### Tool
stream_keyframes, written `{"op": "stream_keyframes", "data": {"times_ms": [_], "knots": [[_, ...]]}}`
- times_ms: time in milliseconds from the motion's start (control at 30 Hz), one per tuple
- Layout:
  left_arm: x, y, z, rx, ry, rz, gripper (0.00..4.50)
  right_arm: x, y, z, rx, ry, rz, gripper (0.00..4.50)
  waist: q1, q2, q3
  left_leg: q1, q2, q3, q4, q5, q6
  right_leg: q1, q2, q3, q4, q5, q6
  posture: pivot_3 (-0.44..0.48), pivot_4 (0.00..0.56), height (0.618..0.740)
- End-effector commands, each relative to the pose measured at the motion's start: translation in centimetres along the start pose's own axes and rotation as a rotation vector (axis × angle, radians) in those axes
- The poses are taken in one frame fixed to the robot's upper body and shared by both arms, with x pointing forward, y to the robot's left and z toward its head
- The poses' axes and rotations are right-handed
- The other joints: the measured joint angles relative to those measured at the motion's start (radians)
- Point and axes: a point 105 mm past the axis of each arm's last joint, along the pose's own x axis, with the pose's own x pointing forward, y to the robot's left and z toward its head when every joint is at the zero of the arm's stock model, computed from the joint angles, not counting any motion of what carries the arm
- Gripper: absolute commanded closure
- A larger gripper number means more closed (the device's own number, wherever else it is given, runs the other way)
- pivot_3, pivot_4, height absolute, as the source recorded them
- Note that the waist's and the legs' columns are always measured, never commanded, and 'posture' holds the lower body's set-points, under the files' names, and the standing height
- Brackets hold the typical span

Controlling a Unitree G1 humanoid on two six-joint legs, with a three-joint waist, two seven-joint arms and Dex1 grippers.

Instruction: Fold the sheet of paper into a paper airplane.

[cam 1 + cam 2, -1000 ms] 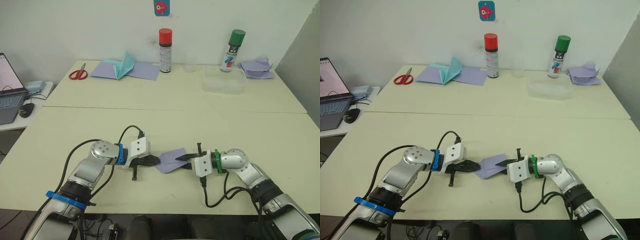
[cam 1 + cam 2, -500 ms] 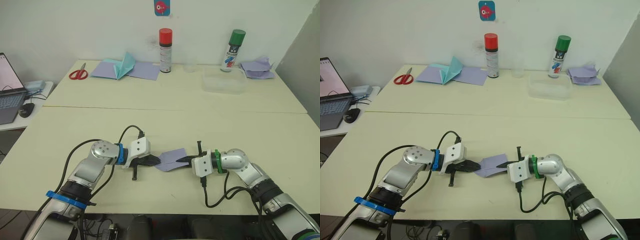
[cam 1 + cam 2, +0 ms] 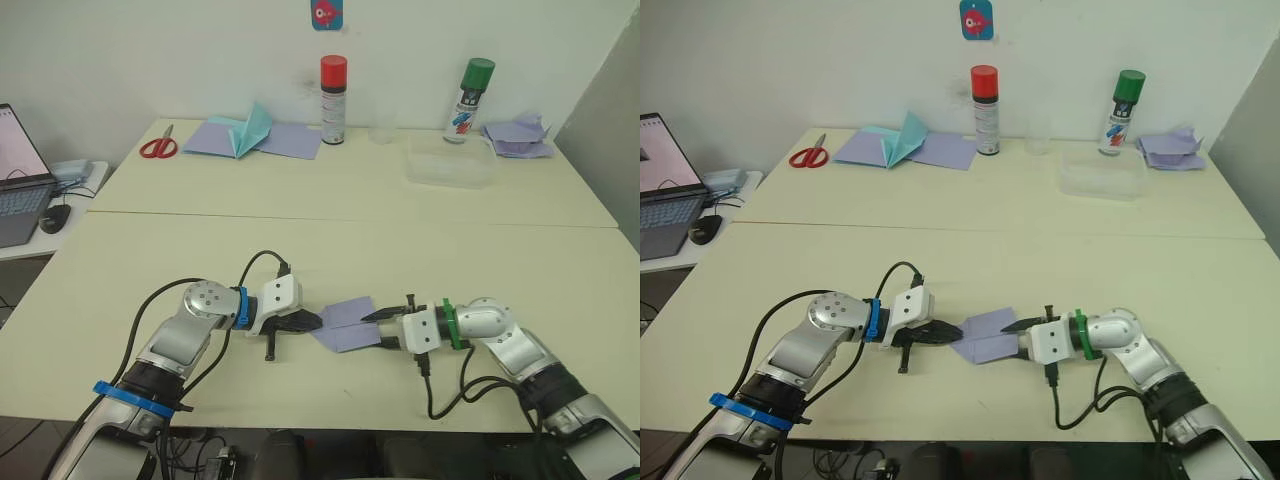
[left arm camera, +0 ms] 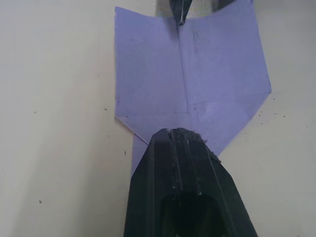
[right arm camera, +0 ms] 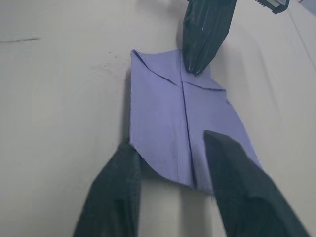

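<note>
On the counter (image 3: 330, 240), the right tool (image 3: 383, 328) has drawn back from the sheet of paper (image 3: 345, 324) since a moment ago, its fingers now spread apart at the sheet's rear edge. The left tool (image 3: 312, 322), fingers together, still pins the pointed nose on the sheet's far side. The sheet lies flat between them, centre crease showing, so the next wing fold looks yet to come.

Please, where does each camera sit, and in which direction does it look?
Left eye, right eye: on the head, looking forward and down at the table; both arms show.
Left wrist: along the shut left gripper, onto the sheet of paper.
Right wrist: along the open right gripper, toward the left gripper.
All views share the paper.
</note>
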Motion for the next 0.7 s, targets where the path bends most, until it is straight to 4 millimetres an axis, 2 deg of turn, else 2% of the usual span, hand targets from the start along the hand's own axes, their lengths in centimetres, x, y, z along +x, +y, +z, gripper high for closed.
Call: {"op": "stream_keyframes", "data": {"times_ms": [33, 67, 133, 200, 333, 533, 600, 700], "knots": [[-0.1, -0.2, -1.8, -0.036, 0.07, 0.005, 4.5, -1.8, -0.7, 0.8, 0.067, -0.003, -0.003, 0.96, -0.001, 0.0, 0.0, 0.0, 0.0, 0.0, 0.0, 0.0, 0.0, 0.0, 0.0, 0.0, 0.0, 0.0, 0.0, 0.0, 0.15, 0.74], [-0.1, -0.2, -1.8, -0.033, 0.068, 0.002, 4.5, -2.4, -0.9, 0.8, 0.142, 0.002, -0.003, 0.62, -0.001, 0.0, 0.0, 0.0, 0.0, 0.0, 0.0, 0.0, 0.0, 0.0, 0.0, 0.0, 0.0, 0.0, 0.0, 0.0, 0.15, 0.74], [0.0, -0.2, -1.7, -0.024, 0.063, -0.006, 4.5, -3.3, -2.1, 1.0, 0.422, -0.022, -0.056, 0.02, -0.001, 0.0, 0.0, 0.0, 0.0, 0.0, 0.0, 0.0, 0.0, 0.0, 0.0, 0.0, 0.0, 0.0, 0.0, 0.0, 0.15, 0.74], [0.0, -0.1, -1.8, -0.008, 0.071, -0.01, 4.5, -3.5, -3.0, 1.4, 0.635, -0.042, -0.07, 0.02, -0.001, 0.0, 0.0, 0.0, 0.001, 0.0, 0.0, 0.0, 0.0, 0.0, -0.001, 0.0, 0.0, 0.001, -0.002, 0.0, 0.15, 0.74], [0.0, 0.0, -1.8, 0.005, 0.073, -0.01, 4.5, -3.2, -3.9, 1.9, 0.887, -0.044, -0.08, 0.02, 0.0, 0.0, 0.0, -0.001, 0.001, 0.0, 0.0, 0.0, 0.0, -0.001, -0.001, -0.001, 0.0, 0.001, -0.002, 0.0, 0.15, 0.74], [-0.2, 0.1, -1.9, 0.006, 0.071, -0.006, 4.5, -3.0, -4.1, 2.3, 1.45, -0.01, -0.057, 0.02, -0.001, 0.0, 0.0, -0.005, 0.0, -0.001, 0.0, 0.0, 0.0, -0.004, -0.001, -0.001, 0.0, 0.001, -0.003, 0.0, 0.15, 0.74], [-0.3, 0.0, -1.9, 0.004, 0.072, -0.006, 4.5, -2.6, -4.3, 2.3, 1.578, -0.024, -0.039, 0.02, -0.002, 0.0, 0.0, -0.005, 0.0, -0.001, -0.001, 0.0, 0.0, -0.004, -0.001, -0.001, 0.0, 0.001, -0.003, 0.0, 0.15, 0.74], [-0.3, 0.1, -1.9, 0.002, 0.072, -0.005, 4.5, -1.6, -4.6, 2.0, 1.667, -0.039, -0.033, 0.02, -0.002, 0.0, 0.0, -0.005, 0.0, -0.001, -0.001, 0.0, 0.0, -0.004, -0.001, -0.002, 0.0, 0.001, -0.003, 0.0, 0.15, 0.74]]}}
